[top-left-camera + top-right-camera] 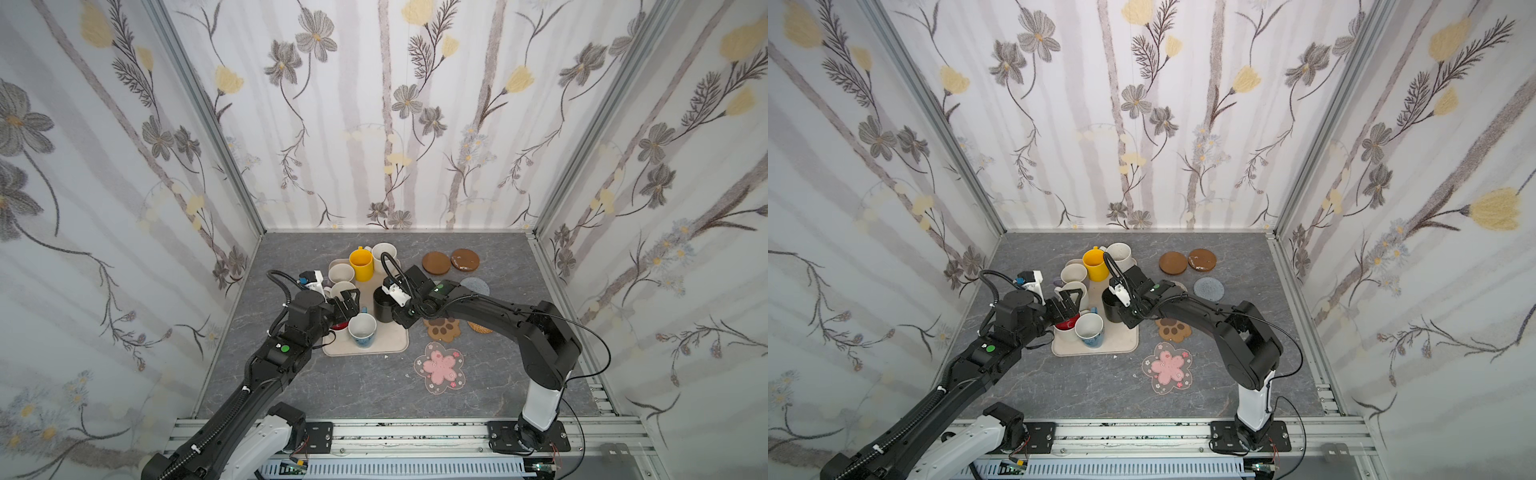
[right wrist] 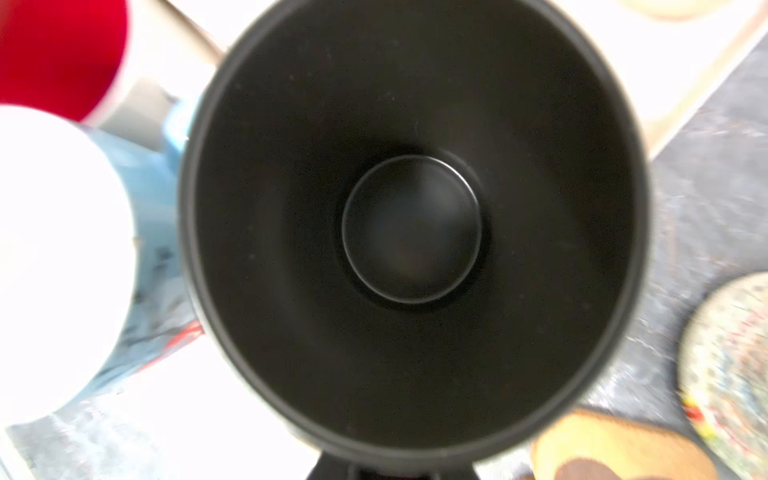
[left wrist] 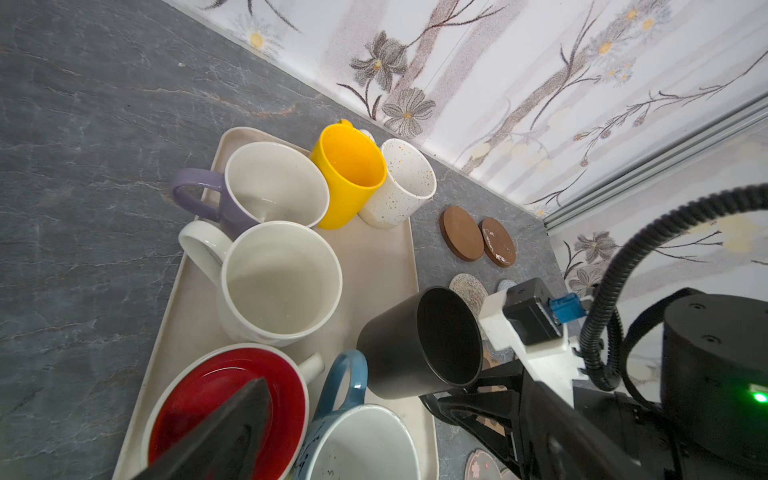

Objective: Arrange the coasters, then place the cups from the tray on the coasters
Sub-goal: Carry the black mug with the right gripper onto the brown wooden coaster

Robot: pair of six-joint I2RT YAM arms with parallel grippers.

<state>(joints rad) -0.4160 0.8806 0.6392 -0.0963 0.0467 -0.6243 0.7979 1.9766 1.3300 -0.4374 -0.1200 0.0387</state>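
Observation:
The beige tray (image 1: 390, 340) holds the cups. My right gripper (image 1: 394, 309) is shut on the black cup (image 1: 381, 308) at the tray's right edge, on its side nearest the arm; the right wrist view looks straight down into the cup (image 2: 411, 228). My left gripper (image 1: 350, 302) hangs open and empty over the red-inside cup (image 1: 338, 326), one finger (image 3: 232, 424) showing above it. Beside it stand the blue cup (image 1: 362, 330), off-white cup (image 1: 341, 291), lilac cup (image 3: 199, 195), yellow cup (image 1: 360, 264) and speckled cup (image 1: 383, 253). All coasters lie right of the tray.
Coasters on the table: two brown discs (image 1: 436, 263) (image 1: 465, 259), a grey round (image 1: 476, 286), a paw shape (image 1: 442, 329), a rattan round (image 1: 480, 328) half under the right arm, a pink-flower mat (image 1: 439, 368), a pale woven round (image 3: 469, 291). Papered walls enclose three sides.

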